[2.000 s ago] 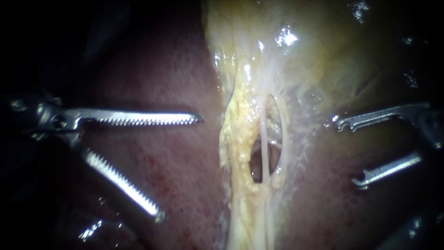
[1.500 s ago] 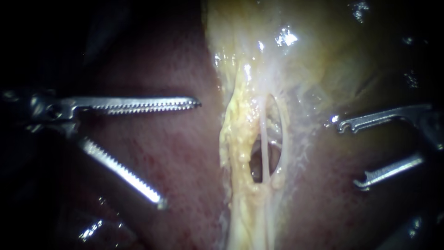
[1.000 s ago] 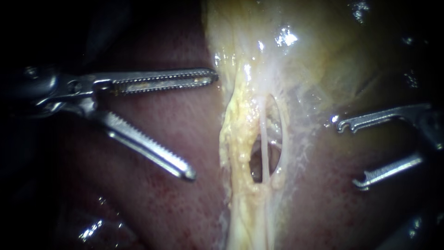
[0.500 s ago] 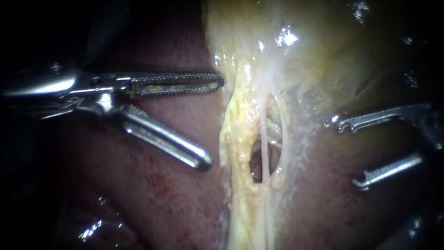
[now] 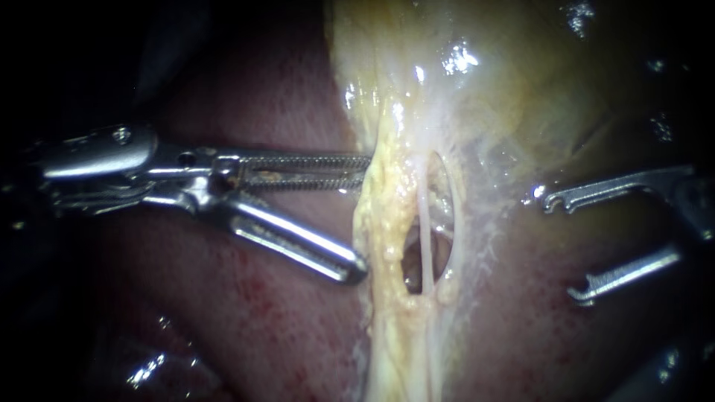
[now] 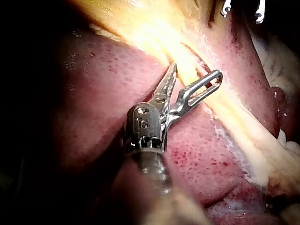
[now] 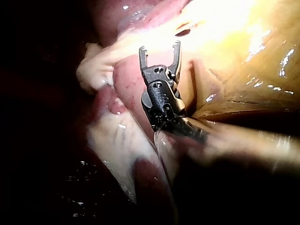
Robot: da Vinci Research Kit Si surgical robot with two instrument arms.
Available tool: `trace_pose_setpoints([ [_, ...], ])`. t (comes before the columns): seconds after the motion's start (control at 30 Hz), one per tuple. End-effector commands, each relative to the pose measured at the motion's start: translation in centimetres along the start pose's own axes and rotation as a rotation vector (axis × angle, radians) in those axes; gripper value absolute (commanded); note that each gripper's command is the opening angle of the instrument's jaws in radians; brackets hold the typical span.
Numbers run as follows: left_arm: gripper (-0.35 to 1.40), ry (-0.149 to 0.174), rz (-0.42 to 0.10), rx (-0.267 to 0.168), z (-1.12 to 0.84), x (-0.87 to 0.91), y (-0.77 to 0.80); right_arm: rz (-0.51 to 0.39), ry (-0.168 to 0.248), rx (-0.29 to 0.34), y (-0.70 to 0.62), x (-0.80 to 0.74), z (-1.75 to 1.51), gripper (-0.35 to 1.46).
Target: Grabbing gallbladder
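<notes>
The gallbladder (image 5: 521,74) is a pale yellow-green sac at the upper right. A yellow fatty band (image 5: 383,223) runs down from it, with a window where a thin whitish tube (image 5: 424,231) shows. My left instrument (image 5: 363,216) comes in from the left, its jaws open. The toothed upper jaw tip touches the band's left edge and the smooth lower jaw tip lies just beside it. In the left wrist view the band lies between the open jaws of my left instrument (image 6: 197,70). My right instrument (image 5: 558,246) stands open to the right of the band, holding nothing, as my right instrument (image 7: 159,47) also shows in its wrist view.
Dark red liver (image 5: 283,327) lies on both sides of the band and under my left instrument. The jaw tips of my right instrument (image 6: 241,9) show beyond the band in the left wrist view. Pale tissue folds (image 7: 117,140) lie beside my right shaft.
My left instrument has moved right to the band's edge, rolled about its shaft, and its jaws have narrowed. My right instrument and the tissue have not moved.
</notes>
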Motion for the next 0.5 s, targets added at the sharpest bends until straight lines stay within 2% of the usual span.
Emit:
trace_pose_setpoints([
  [0.03, 0.46, 0.004, -0.007, -0.002, -0.01, -0.01, -0.01, 0.000, 0.000, 0.000, 0.00, 0.00, 0.00, 0.57],
  [0.2, 0.19, 0.015, -0.060, -0.007, -0.01, -0.01, 0.01, 0.000, 0.000, 0.000, 0.00, 0.00, 0.00, 0.56],
  [0.27, -0.03, 0.021, -0.072, -0.007, -0.02, -0.01, 0.03, 0.000, 0.000, 0.000, 0.00, 0.00, 0.00, 0.56],
  [0.33, -0.11, 0.027, -0.084, -0.009, -0.02, 0.00, 0.05, 0.000, 0.000, 0.000, 0.00, 0.00, 0.00, 0.56],
  [0.4, -0.28, 0.025, -0.090, -0.011, -0.03, 0.00, 0.07, 0.000, 0.000, 0.000, 0.00, 0.00, 0.00, 0.56],
  [0.5, -0.35, 0.025, -0.091, -0.010, -0.04, -0.01, 0.10, 0.000, 0.000, 0.000, 0.00, 0.00, 0.00, 0.56],
])
